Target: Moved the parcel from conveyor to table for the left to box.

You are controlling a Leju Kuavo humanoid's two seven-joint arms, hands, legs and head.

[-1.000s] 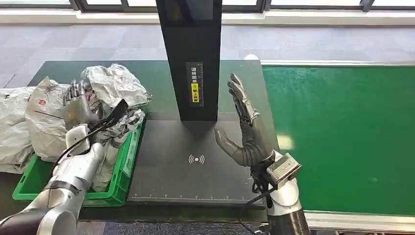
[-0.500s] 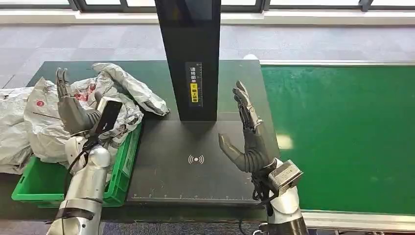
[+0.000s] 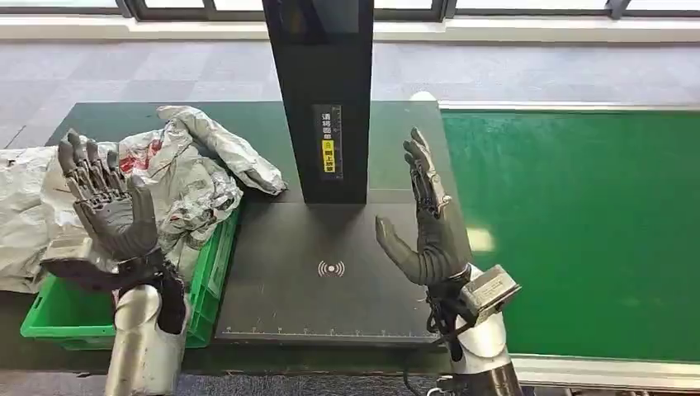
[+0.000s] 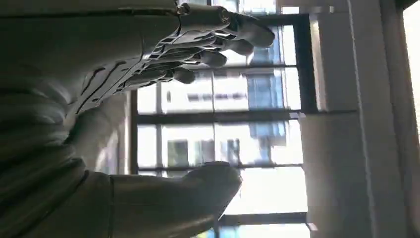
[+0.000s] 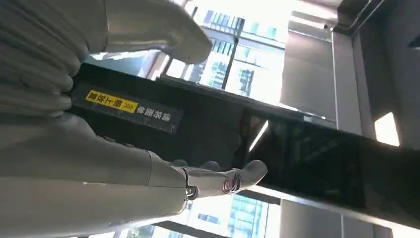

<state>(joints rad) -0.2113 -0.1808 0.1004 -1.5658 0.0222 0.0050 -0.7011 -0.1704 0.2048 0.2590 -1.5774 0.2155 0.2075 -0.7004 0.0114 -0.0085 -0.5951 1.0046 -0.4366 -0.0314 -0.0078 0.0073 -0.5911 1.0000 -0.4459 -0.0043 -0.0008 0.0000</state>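
Head view, left hand [image 3: 111,216]: raised upright above the near corner of the green crate [image 3: 58,309], palm facing the camera, fingers [image 3: 82,169] spread apart and holding nothing.
Head view, right hand [image 3: 431,223]: held upright over the right side of the dark scan plate [image 3: 330,285], fingers apart, thumb jutting toward the centre, nothing in its grasp.
Head view, parcel [image 3: 194,161]: a crumpled silver-grey bag lying on the heap in and above the green crate, one end trailing onto the counter [image 3: 256,124] toward the black scanner post [image 3: 322,91]; clear of both hands.
Head view, other bags [image 3: 29,206]: more grey mail bags spill over the far left side of the crate.
Head view, conveyor [image 3: 578,231]: green belt on the right, just beside the scan plate.
Left wrist view, left hand [image 4: 148,99]: fingers [image 4: 218,39] extended and slightly curved, thumb well apart from them, open air between; window panes behind.
Right wrist view, right hand [image 5: 99,124]: thumb and fingers [image 5: 223,181] parted with nothing between; the scanner post [image 5: 208,124] with its yellow label [image 5: 111,101] lies beyond, possibly close to the fingertips, though the angle makes that hard to judge.
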